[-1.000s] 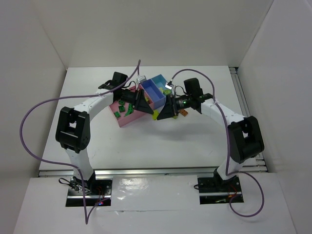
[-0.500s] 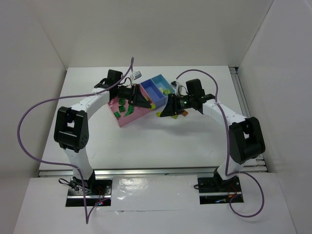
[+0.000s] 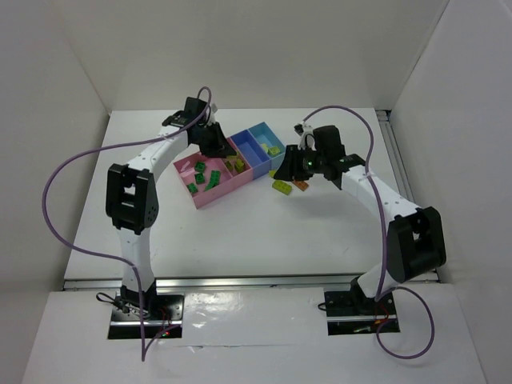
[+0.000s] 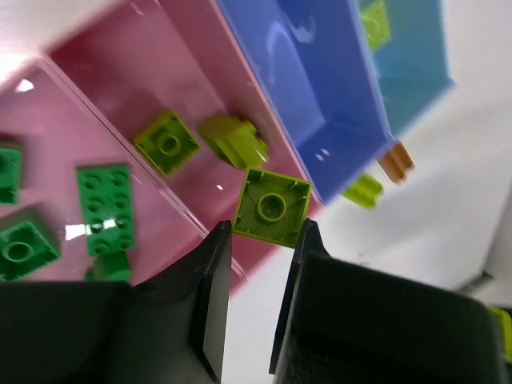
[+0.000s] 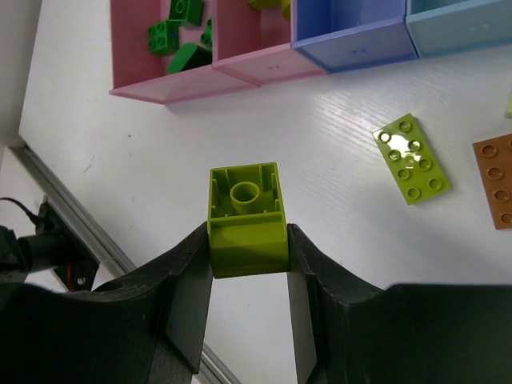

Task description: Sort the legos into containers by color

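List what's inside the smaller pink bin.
A flat yellow-green brick and a tilted yellow-green brick lie on the floor of the smaller pink bin. Part of its near end is covered by a third yellow-green brick held in the left fingers, so anything there cannot be seen.

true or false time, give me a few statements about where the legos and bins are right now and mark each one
1. The right fingers hold a yellow-green brick. True.
2. The orange brick lies in the medium blue bin. False: it lies on the table, outside the bins.
3. Dark green bricks lie in the larger pink bin. True.
4. The left fingers are empty. False: a second yellow-green brick sits between them.
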Robot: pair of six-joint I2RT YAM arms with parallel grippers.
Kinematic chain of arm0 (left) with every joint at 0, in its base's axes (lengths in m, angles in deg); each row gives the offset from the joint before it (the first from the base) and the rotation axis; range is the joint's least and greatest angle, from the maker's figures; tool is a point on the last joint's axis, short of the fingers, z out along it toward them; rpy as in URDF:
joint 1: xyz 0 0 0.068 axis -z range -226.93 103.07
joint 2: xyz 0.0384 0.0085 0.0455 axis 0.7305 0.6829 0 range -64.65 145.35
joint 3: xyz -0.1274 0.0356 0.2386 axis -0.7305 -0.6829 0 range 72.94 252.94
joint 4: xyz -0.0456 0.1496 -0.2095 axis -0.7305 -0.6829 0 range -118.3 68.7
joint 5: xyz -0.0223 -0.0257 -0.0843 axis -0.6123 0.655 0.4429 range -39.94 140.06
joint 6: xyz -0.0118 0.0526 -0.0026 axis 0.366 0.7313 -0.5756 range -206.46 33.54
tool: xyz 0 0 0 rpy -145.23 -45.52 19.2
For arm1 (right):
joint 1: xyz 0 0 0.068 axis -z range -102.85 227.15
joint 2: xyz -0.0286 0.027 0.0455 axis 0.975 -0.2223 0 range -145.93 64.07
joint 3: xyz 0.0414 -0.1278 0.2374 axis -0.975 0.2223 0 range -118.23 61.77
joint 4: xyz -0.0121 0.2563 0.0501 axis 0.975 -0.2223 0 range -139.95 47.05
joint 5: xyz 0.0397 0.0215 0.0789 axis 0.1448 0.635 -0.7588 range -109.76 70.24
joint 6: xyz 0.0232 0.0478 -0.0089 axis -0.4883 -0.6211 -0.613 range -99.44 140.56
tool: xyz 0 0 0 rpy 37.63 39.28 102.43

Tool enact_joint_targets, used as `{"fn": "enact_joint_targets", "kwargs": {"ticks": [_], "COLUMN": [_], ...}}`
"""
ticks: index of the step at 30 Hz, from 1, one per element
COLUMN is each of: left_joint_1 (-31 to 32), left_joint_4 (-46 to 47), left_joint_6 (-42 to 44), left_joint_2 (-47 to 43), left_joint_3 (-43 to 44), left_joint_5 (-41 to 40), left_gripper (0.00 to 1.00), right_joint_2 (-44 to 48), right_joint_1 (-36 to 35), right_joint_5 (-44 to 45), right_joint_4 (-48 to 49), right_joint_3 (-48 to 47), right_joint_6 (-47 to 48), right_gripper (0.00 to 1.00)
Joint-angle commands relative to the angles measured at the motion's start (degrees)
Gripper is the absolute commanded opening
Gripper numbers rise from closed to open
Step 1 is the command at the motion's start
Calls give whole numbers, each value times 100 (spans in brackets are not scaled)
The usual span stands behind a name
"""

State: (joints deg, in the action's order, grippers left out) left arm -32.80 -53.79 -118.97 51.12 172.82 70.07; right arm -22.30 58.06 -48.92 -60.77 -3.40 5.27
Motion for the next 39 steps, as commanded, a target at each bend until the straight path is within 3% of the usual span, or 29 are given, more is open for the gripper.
{"fn": "enact_joint_targets", "kwargs": {"ticks": [1,3,4,6,8,15,22,26,28,29,30,31,36,39], "left_joint_1": [186,187,187,239,239,239,-612,-1130,-1201,-1202,-1202,-1202,-1202,-1202], "left_joint_4": [-784,-908,-908,-908,-908,-961,-1531,-1673,-1621,-1620,-1620,-1620,-1488,-1418], "left_joint_6": [-212,-159,-107,-106,-45,-26,-843,-924,-924,-871,-871,-810,-757,-695], "left_joint_2": [384,552,613,614,561,-378,-968,-1074,-1126,-1179,-1179,-1231,-1521,-1653], "left_joint_3": [741,928,928,928,981,1034,516,33,-204,-266,-319,-372,-591,-654], "left_joint_5": [-1113,-1166,-1166,-1166,-1166,-1489,-1904,-1589,-1465,-1465,-1465,-1465,-1579,-1631], "left_gripper": [23,47,67,81,90,87,91,92,92,92,92,91,88,87], "right_joint_2": [42,-90,-239,-380,-582,-1820,-3174,-3702,-3896,-3896,-3983,-3984,-3362,-2519], "right_joint_1": [28,-147,-217,-410,-542,-990,-1211,-1264,-1334,-1412,-1474,-1475,-1527,-1405], "right_joint_5": [394,710,798,1043,1184,1712,1949,1793,1870,2071,2186,2266,2958,3407], "right_joint_4": [-107,-317,-405,-494,-494,-800,-1310,-1260,-1206,-1206,-1206,-1206,-891,-496], "right_joint_3": [-93,-408,-540,-891,-1181,-2692,-4266,-4671,-4820,-4873,-4944,-5066,-4481,-3497], "right_joint_6": [-44,25,78,140,140,79,272,325,325,325,325,325,272,62], "right_gripper": [13,13,13,15,16,16,21,26,35,58,66,69,67,52]}}
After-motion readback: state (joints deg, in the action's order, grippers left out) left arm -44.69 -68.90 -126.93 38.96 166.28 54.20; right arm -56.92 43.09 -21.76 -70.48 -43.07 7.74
